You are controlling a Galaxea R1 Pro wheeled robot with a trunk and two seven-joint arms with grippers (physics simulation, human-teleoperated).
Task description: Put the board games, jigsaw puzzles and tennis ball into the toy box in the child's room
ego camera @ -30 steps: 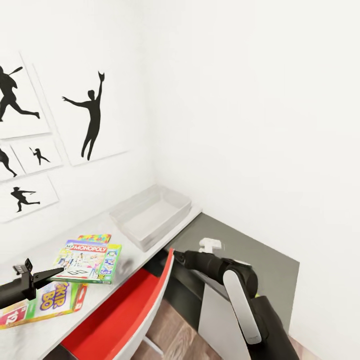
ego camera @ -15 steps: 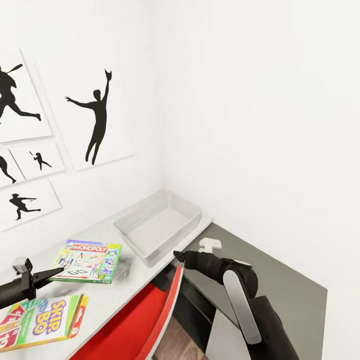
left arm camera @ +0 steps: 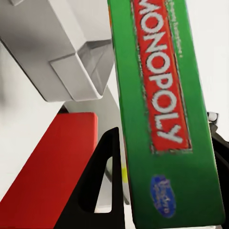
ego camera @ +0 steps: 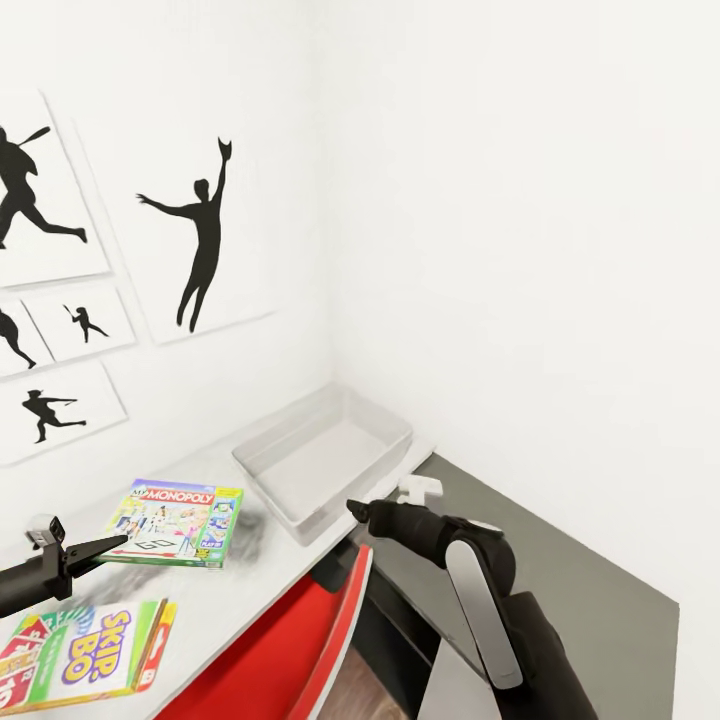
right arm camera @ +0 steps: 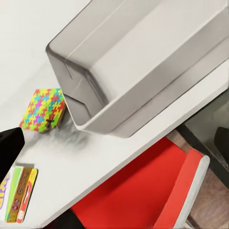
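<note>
At the left edge of the head view, the left gripper (ego camera: 112, 543) is clamped on the near edge of the Monopoly box (ego camera: 175, 523), held level above the table (ego camera: 260, 570) (its green side fills the left wrist view). The Skip-Bo box (ego camera: 85, 655) lies nearer. The right gripper (ego camera: 352, 508) hovers beside the toy box (ego camera: 325, 460); whether it is parted I cannot tell. A jigsaw puzzle (right arm camera: 44, 109) lies just beside the toy box, above the red chair (ego camera: 280, 650).

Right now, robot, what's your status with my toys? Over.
Left gripper shut on Monopoly box, off the table. Right gripper open, empty. Toy box empty, nothing blocking it.
</note>
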